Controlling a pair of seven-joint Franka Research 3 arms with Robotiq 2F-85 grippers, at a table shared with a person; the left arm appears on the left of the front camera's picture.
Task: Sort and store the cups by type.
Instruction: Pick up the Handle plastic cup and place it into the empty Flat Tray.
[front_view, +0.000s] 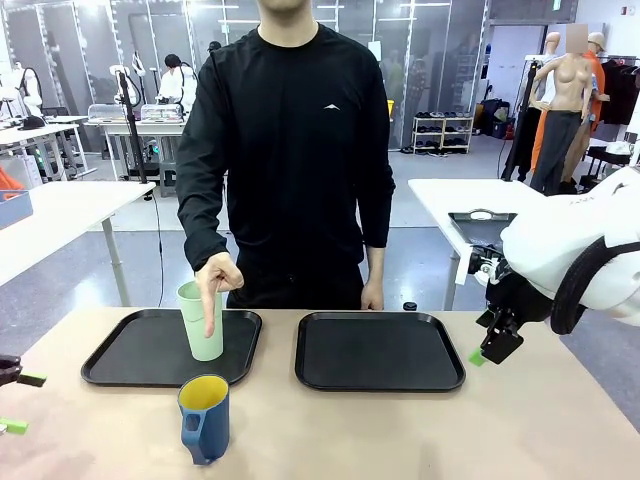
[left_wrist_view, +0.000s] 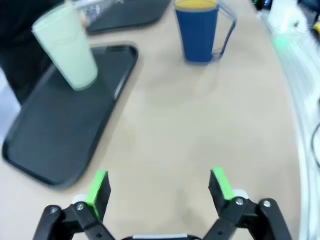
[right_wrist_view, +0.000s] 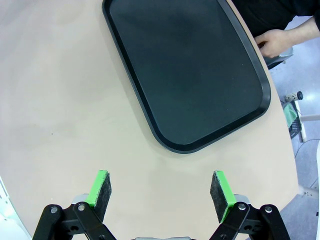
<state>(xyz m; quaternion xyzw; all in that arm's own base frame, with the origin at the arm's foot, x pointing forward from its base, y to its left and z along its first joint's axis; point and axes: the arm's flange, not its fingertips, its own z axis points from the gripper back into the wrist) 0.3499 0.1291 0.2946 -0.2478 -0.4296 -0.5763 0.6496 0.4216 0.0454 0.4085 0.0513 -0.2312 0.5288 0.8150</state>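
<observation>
The pale counter (front_view: 420, 430) carries a black left tray (front_view: 130, 350) lying flat; a second tray (front_view: 380, 350), also black, lies just beside the left tray on the robot's right, a narrow strip of counter between them; a blue mug (front_view: 205, 420) with yellow inside stands upright on bare counter near the left tray's near edge.

Place: open lab hall | signs: white worktables (front_view: 60, 215), glass partitions (front_view: 430, 55), shelf rack (front_view: 443, 133)

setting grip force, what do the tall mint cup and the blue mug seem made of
Tall pale mint-green tumbler: likely matte plastic, dull even colour without glare. Short blue handled mug with yellow inside: probably plastic, smooth with faint sheen; ceramic cannot be excluded.
</observation>
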